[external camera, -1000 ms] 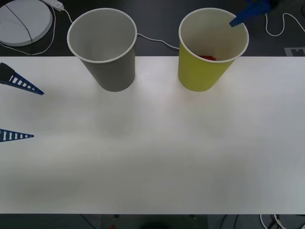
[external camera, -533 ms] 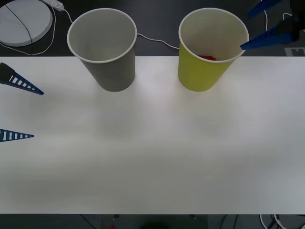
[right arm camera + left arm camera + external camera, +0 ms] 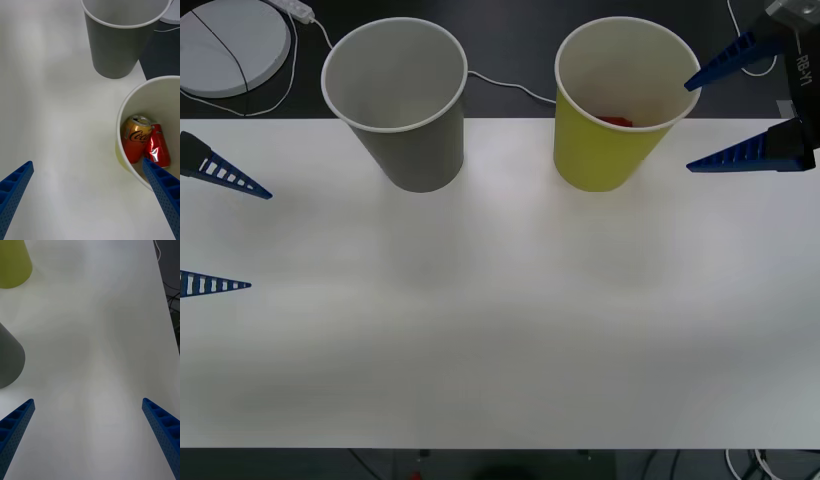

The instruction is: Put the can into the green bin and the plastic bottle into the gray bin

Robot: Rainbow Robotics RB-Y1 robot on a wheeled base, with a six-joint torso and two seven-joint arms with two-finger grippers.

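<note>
Leaning upright in green bin (image 3: 123,112): can (image 3: 134,139)

Right end effector (image 3: 692,122) farther from green bin (image 3: 605,150)

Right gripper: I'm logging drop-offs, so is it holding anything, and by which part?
Nothing is held. The right gripper is open beside the green bin, and the can lies inside that bin.

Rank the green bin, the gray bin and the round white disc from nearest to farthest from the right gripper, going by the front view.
From the right gripper, open at the table's right edge:
1. green bin, just beside it.
2. gray bin, farther left.
3. round white disc, far-left corner, off the table.
</note>
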